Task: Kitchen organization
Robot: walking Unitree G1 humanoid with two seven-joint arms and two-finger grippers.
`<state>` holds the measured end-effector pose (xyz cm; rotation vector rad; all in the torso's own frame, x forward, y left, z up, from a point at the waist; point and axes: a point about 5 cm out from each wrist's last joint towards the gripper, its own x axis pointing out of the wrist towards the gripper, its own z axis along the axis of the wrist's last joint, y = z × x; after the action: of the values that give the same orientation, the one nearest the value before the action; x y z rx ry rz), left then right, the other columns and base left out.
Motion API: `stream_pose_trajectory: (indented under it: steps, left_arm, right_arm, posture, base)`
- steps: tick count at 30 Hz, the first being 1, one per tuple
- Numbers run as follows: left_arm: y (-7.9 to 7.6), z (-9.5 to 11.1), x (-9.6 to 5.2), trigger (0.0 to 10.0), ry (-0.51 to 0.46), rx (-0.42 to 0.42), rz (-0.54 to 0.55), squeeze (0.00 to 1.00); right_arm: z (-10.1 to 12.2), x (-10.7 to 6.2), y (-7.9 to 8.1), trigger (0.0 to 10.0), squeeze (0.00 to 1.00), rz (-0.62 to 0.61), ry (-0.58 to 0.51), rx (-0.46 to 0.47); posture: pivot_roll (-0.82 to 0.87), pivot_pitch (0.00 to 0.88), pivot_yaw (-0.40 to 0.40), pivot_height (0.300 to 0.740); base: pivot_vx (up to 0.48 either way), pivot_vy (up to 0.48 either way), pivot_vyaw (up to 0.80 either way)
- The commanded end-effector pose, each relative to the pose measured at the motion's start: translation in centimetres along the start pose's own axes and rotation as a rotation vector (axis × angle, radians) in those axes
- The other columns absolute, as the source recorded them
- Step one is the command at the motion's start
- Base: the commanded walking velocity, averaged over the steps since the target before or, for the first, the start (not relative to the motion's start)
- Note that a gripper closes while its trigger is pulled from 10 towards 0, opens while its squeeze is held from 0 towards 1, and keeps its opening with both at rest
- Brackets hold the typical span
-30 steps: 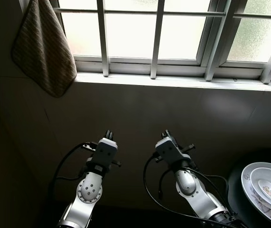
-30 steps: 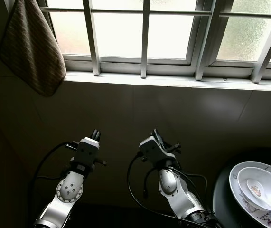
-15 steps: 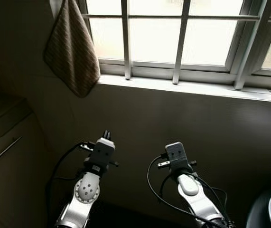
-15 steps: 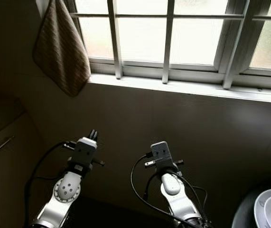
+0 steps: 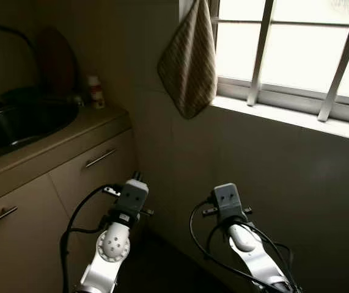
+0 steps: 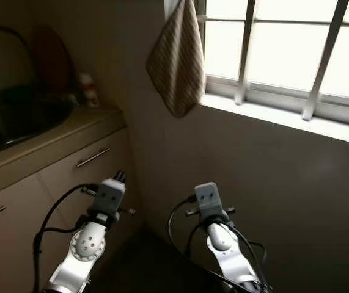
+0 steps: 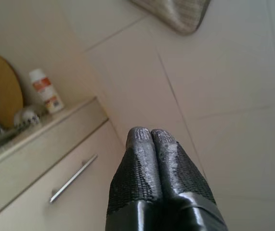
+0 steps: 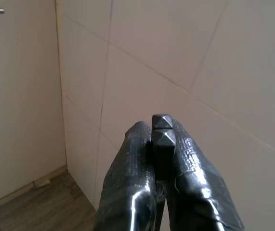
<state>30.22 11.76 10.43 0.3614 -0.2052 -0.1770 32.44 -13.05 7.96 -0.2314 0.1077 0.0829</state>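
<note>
Left eye view: towel [image 5: 188, 64] hangs at 12 o'clock by window [image 5: 296, 55]; sink [image 5: 21, 119] at 9 o'clock on counter [image 5: 70, 137].
Left wrist view: left gripper [image 7: 151, 137] pressed closed, empty; bottle [image 7: 45, 90] on counter.
Right wrist view: right gripper [image 8: 157, 132] pressed closed, empty, near tiled wall [image 8: 176, 53].

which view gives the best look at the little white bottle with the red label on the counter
The left wrist view: the white bottle is lit, with its red label clear, beside the round wooden board. Both eye views show it small and dim at the counter's back corner. The right wrist view faces tiled wall.
</note>
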Motion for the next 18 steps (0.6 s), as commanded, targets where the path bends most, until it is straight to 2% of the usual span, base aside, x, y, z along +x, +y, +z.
stream_pose_trajectory:
  steps: [1, 3, 5, 6, 7, 9, 11, 15, 18]
  left_arm:
    - [0.7, -0.3, 0.1, 10.0, 0.013, 0.018, 0.003, 0.00]
    - [0.0, -1.4, -0.2, 10.0, 0.087, 0.015, -0.051, 0.00]
    - [-1.2, -3.2, -0.8, 10.0, 0.208, 0.038, -0.150, 0.00]
    - [-2.4, -4.8, -2.0, 10.0, 0.311, 0.079, -0.255, 0.00]
    - [-3.1, -5.2, -2.7, 10.0, 0.335, 0.077, -0.303, 0.00]
    - [-3.3, -5.2, -3.0, 10.0, 0.332, 0.067, -0.316, 0.00]
    - [-4.0, -5.2, -3.2, 10.0, 0.325, 0.094, -0.361, 0.00]
    - [-3.8, -5.7, -2.9, 10.0, 0.368, 0.063, -0.346, 0.00]
    - [-3.7, -5.5, -2.7, 10.0, 0.355, 0.062, -0.355, 0.00]
  right_arm:
    - [0.2, 0.0, 0.5, 0.0, 0.00, 0.011, -0.009, 0.002]
    - [-0.3, -0.2, 0.4, 0.0, 0.00, 0.020, 0.002, -0.031]
    - [-0.9, -0.4, 0.5, 0.0, 0.00, 0.041, 0.017, -0.073]
    - [-1.9, -0.7, 0.7, 0.0, 0.00, 0.073, 0.048, -0.127]
    - [-2.5, -1.0, 0.8, 0.0, 0.00, 0.088, 0.065, -0.153]
    - [-2.8, -1.1, 0.9, 0.0, 0.00, 0.092, 0.070, -0.159]
    - [-3.7, -1.6, 1.1, 0.0, 0.00, 0.108, 0.087, -0.177]
    - [-3.4, -1.5, 1.3, 0.0, 0.00, 0.107, 0.063, -0.201]
    - [-2.6, -1.3, 1.3, 0.0, 0.00, 0.089, 0.019, -0.206]
  posture:
    - [0.02, 0.000, -0.001, 0.740]
    - [0.02, 0.000, -0.002, 0.740]
    - [0.03, 0.000, -0.005, 0.740]
    - [0.03, 0.000, -0.006, 0.740]
    - [0.02, 0.000, -0.006, 0.740]
    - [0.02, 0.000, -0.006, 0.740]
    - [0.03, 0.000, -0.010, 0.740]
    - [0.03, 0.000, -0.010, 0.740]
    - [0.02, 0.000, -0.005, 0.740]
  base:
    - [0.000, 0.000, 0.80]
    - [0.000, 0.000, 0.80]
    - [0.000, 0.000, 0.80]
    - [0.000, 0.000, 0.80]
    - [0.000, 0.000, 0.80]
    - [0.000, 0.000, 0.80]
    - [0.000, 0.000, 0.80]
    - [0.000, 0.000, 0.80]
    - [0.000, 0.000, 0.80]
